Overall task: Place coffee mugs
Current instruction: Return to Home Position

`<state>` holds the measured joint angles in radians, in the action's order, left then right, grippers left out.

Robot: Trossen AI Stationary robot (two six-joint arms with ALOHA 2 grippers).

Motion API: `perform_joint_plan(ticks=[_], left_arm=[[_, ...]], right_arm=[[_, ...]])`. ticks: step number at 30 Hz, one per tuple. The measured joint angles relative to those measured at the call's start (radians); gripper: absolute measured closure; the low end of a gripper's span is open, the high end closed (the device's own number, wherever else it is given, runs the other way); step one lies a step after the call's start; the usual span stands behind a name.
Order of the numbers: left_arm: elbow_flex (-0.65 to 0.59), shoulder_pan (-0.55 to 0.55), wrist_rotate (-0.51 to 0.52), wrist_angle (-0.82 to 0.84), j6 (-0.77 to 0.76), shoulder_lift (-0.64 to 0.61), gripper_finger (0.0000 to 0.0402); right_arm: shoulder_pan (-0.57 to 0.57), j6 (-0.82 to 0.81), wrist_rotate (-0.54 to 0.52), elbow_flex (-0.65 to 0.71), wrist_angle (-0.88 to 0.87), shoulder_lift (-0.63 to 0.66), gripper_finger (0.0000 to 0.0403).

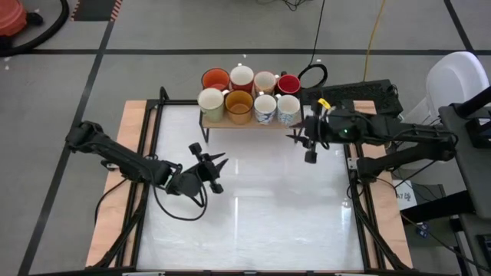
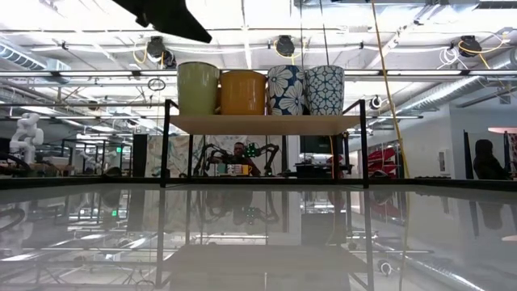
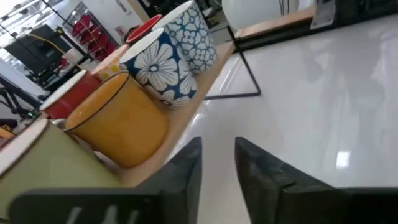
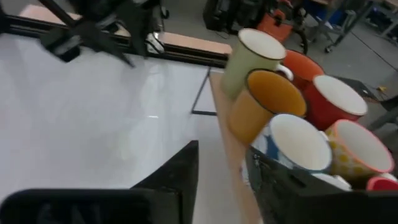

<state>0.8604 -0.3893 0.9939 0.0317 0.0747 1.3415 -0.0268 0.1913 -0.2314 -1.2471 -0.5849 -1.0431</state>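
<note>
Eight coffee mugs (image 1: 238,106) stand in two rows on a small wooden shelf (image 1: 245,123) at the table's far middle. The front row holds a pale one (image 2: 198,87), an amber one (image 2: 242,91) and two with blue flower patterns (image 2: 287,89). Orange, white-lined red, cream and red mugs (image 1: 288,83) stand behind. My left gripper (image 1: 221,172) hovers over the white table near and left of the shelf, its fingers (image 3: 189,168) a little apart with nothing between them. My right gripper (image 1: 301,144) hangs just right of the shelf's right end, open (image 4: 221,152) and empty.
A black metal frame (image 1: 153,138) and wooden side boards (image 1: 126,153) border the glossy white table top (image 1: 253,207), which is bare in the middle and near part. A black cable (image 1: 180,203) loops below the left arm. Dark equipment (image 1: 360,96) sits off the far right corner.
</note>
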Motion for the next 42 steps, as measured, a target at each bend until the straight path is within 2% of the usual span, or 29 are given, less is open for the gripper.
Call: perform_joint_plan(ticks=[6, 11, 18, 20, 26, 31, 34, 39, 42], left_arm=[[0.000, 0.026, -0.008, 0.068, 0.017, -0.069, 0.0357], [0.000, 0.035, -0.056, 0.095, 0.009, -0.148, 0.0386], [-0.002, 0.035, -0.078, 0.163, -0.024, -0.280, 0.0396], [-0.029, 0.034, -0.096, 0.137, -0.030, -0.330, 0.0396], [-0.217, 0.040, -0.186, -0.063, 0.011, -0.521, 0.0396], [-0.372, 0.057, -0.193, -0.094, 0.005, -0.704, 0.0396], [-0.441, 0.070, -0.253, -0.102, -0.014, -0.809, 0.0396], [-0.517, 0.088, -0.415, -0.116, -0.026, -0.956, 0.0396], [-0.545, 0.093, -0.457, -0.116, -0.028, -1.010, 0.0396]], right_arm=[[0.056, -0.001, 0.001, 0.158, 0.147, 0.084, 0.0353], [0.084, 0.000, -0.001, 0.270, 0.230, 0.155, 0.0398], [0.106, 0.008, -0.002, 0.401, 0.329, 0.231, 0.0402], [0.109, 0.009, -0.002, 0.427, 0.341, 0.244, 0.0402], [0.109, 0.011, -0.002, 0.490, 0.351, 0.266, 0.0402], [0.109, 0.019, -0.001, 0.550, 0.412, 0.272, 0.0403], [0.109, 0.032, 0.000, 0.595, 0.461, 0.272, 0.0403], [0.109, 0.071, 0.001, 0.648, 0.529, 0.272, 0.0403], [0.109, 0.082, 0.048, 0.665, 0.569, 0.272, 0.0403]])
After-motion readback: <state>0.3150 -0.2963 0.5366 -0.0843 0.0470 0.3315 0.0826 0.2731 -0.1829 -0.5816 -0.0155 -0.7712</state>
